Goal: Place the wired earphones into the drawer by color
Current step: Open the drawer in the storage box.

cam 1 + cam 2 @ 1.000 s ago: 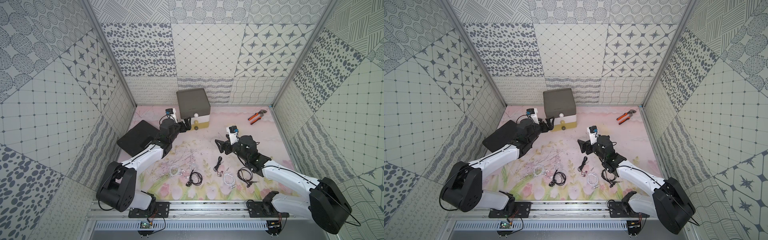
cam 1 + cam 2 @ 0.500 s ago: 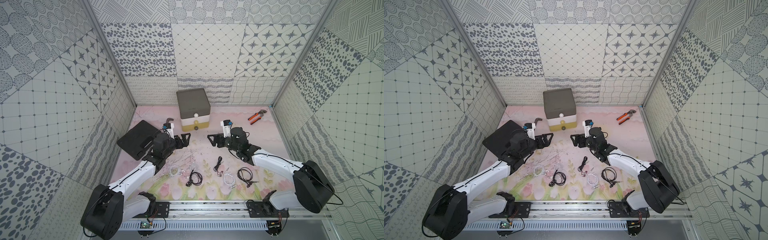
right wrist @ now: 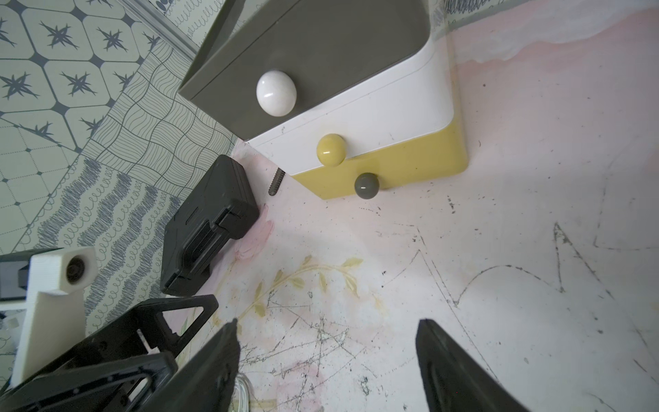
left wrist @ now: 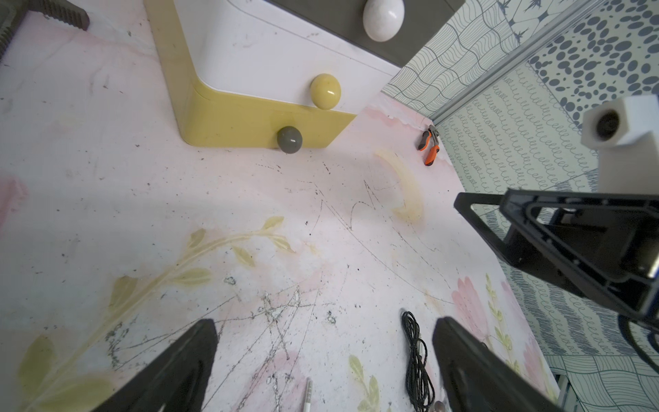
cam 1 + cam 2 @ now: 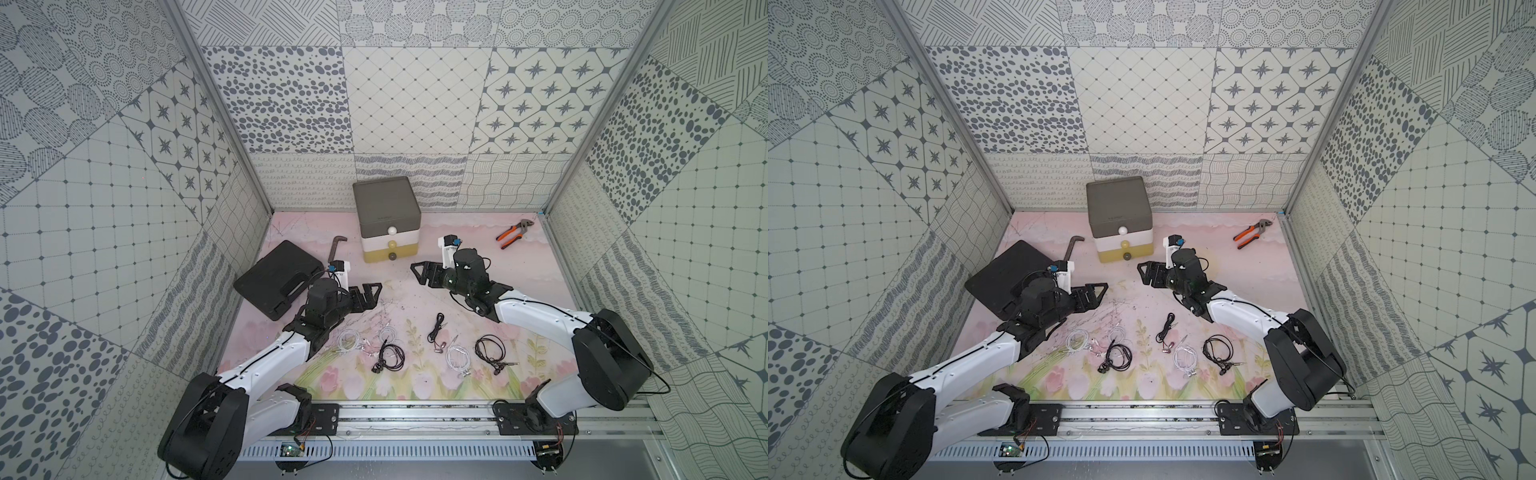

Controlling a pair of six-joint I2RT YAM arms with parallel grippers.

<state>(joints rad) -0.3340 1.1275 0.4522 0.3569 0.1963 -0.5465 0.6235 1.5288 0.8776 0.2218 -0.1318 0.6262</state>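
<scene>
Both empty, left fingers point(image 4: 171, 371) wide apart, right fingers point(image 3: 210, 374) wide apart, bare mat point(image 5: 397, 291) between them and the shut drawer point(image 5: 386, 220).

Your arms: left arm point(image 5: 270, 357) and right arm point(image 5: 536, 316), white shells, black joints.
Your grippers: left gripper point(image 5: 370, 293), right gripper point(image 5: 419, 272), black triangular frames.
Your cables point(image 5: 552, 308): thin, black.

Bright, even light; soft shadows.
</scene>
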